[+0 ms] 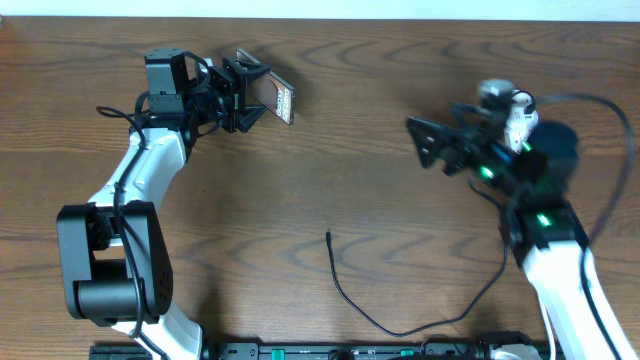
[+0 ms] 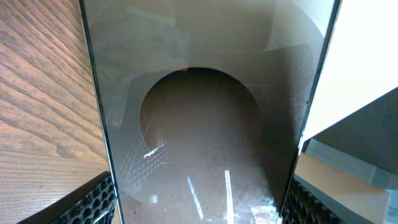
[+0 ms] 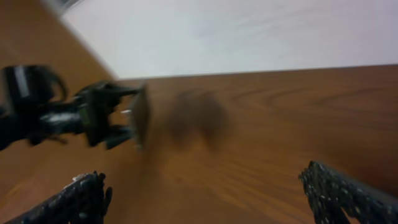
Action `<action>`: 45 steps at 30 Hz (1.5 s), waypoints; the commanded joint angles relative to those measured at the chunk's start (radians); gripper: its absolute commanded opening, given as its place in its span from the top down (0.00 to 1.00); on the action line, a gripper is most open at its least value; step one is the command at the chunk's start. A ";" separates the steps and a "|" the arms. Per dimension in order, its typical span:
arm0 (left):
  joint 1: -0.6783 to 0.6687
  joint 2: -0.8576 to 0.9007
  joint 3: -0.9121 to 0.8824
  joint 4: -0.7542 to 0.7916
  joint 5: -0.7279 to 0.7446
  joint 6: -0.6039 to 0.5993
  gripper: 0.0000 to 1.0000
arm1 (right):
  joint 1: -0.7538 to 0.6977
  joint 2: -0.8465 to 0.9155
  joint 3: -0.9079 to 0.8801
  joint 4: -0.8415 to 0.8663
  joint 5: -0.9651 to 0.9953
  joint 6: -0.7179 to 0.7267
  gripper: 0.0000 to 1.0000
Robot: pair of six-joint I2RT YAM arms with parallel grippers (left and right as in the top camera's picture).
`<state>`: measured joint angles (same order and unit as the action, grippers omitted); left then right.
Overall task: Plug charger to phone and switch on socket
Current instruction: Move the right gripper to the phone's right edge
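left tool (image 1: pixel 250 100) grips phone (image 1: pixel 281 98) | right tool (image 1: pixel 420 145) wide, empty | charger (image 1: pixel 329 240) tip lies between them (right slightly nearer)

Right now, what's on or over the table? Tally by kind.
phone: 1
charger cable: 1
grippers: 2 (left gripper shut on the phone, right gripper open)
power strip: 1
Total: 5
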<state>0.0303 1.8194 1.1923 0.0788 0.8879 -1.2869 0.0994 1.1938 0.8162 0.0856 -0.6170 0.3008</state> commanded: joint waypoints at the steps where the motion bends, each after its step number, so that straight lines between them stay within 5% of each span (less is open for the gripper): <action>1: -0.018 -0.026 0.006 0.012 -0.023 -0.021 0.93 | 0.086 0.142 0.068 0.082 -0.141 0.013 0.01; 9: -0.041 -0.026 0.006 0.012 -0.025 -0.036 0.93 | 0.177 0.342 0.083 0.346 -0.164 0.020 0.01; 27: -0.165 -0.026 0.006 0.012 -0.025 -0.058 0.93 | 0.253 0.415 0.083 0.356 -0.117 0.032 0.01; 38: -0.222 -0.026 0.006 0.016 -0.025 -0.080 0.93 | 0.256 0.415 0.083 0.329 -0.022 0.052 0.16; 45: -0.250 -0.026 0.006 0.024 -0.036 -0.081 0.92 | 0.277 0.415 0.083 0.328 0.045 0.114 0.15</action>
<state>-0.2062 1.8194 1.1923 0.0864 0.8494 -1.3617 0.3519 1.6096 0.8768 0.4156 -0.6254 0.3748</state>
